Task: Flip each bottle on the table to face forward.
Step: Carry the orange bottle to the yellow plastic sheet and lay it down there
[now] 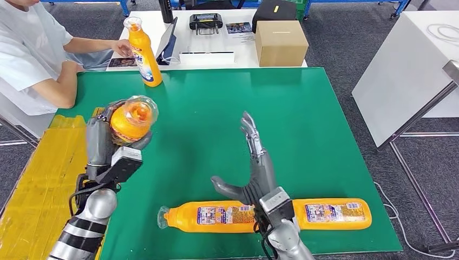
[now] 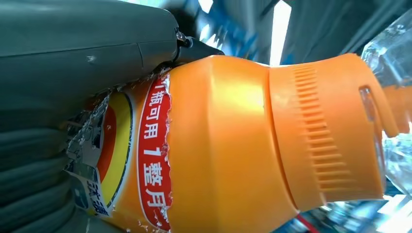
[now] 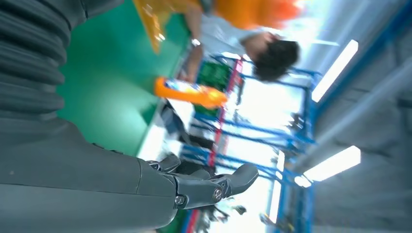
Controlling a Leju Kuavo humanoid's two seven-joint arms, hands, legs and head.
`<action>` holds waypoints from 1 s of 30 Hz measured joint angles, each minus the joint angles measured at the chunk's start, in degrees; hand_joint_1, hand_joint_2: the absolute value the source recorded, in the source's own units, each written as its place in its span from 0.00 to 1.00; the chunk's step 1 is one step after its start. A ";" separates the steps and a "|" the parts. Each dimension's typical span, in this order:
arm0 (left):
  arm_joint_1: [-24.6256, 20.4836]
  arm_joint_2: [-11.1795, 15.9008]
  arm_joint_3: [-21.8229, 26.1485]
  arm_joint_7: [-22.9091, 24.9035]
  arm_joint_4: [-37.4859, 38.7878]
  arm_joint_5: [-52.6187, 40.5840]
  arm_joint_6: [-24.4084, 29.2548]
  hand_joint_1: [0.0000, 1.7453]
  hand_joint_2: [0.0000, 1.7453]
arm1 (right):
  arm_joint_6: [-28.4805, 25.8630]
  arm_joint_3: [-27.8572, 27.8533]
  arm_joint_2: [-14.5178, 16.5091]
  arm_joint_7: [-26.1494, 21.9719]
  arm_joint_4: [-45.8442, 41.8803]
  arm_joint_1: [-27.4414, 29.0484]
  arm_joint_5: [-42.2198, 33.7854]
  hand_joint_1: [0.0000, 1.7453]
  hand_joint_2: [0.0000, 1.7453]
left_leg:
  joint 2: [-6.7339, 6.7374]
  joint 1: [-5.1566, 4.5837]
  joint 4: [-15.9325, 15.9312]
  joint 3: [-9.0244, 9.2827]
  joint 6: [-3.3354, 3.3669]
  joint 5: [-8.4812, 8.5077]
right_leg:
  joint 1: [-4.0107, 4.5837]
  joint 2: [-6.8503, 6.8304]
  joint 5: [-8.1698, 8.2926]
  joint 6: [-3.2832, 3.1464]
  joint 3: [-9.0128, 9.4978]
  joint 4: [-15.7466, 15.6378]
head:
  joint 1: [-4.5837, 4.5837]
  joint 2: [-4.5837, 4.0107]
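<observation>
Orange plastic bottle with a clear cap (image 1: 131, 117) sits gripped in my left hand (image 1: 108, 142), lifted off the green table (image 1: 325, 108) so I can turn its label; that label's face is hidden from my head. My right hand (image 1: 254, 168) hangs open, holding nothing, above two lying orange bottles (image 1: 208, 215), covering their meeting point.

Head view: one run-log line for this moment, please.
left robot hand: holds orange bottle | right robot hand: open | lying bottle: untouched
</observation>
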 joint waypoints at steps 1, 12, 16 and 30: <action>-0.02 0.53 0.09 0.97 0.03 -3.47 0.54 1.00 1.00 | -0.19 -0.26 -0.20 -0.25 -1.30 0.42 -0.01 0.00 1.00 | 0.00 0.00 0.00 0.00 0.00 0.00 | 0.00 0.00 0.00 0.00 0.00 0.00 | 0.00 0.00; -1.40 8.27 -1.02 11.90 7.12 -27.09 -11.72 1.00 1.00 | -0.70 -4.16 -1.53 -1.40 -11.73 3.34 -1.34 0.00 1.00 | 0.09 0.02 0.00 0.02 0.00 0.00 | 0.02 0.12 0.01 -0.01 -0.04 0.01 | -0.01 0.00; -1.73 11.91 -1.90 13.08 10.09 -28.13 -16.29 1.00 1.00 | -0.30 -5.83 -1.68 -1.40 -13.54 3.79 -2.75 0.00 1.00 | 0.09 0.04 -0.01 0.01 -0.01 0.00 | 0.03 0.12 0.00 -0.01 -0.06 0.01 | -0.01 0.00; -6.46 16.49 -3.07 14.29 23.49 -25.98 -20.04 1.00 1.00 | 2.04 -7.09 -1.68 -1.10 -14.70 3.85 -3.19 0.00 1.00 | 0.06 0.02 -0.01 0.00 0.00 0.01 | 0.02 0.11 0.00 -0.01 -0.01 0.01 | -0.01 0.00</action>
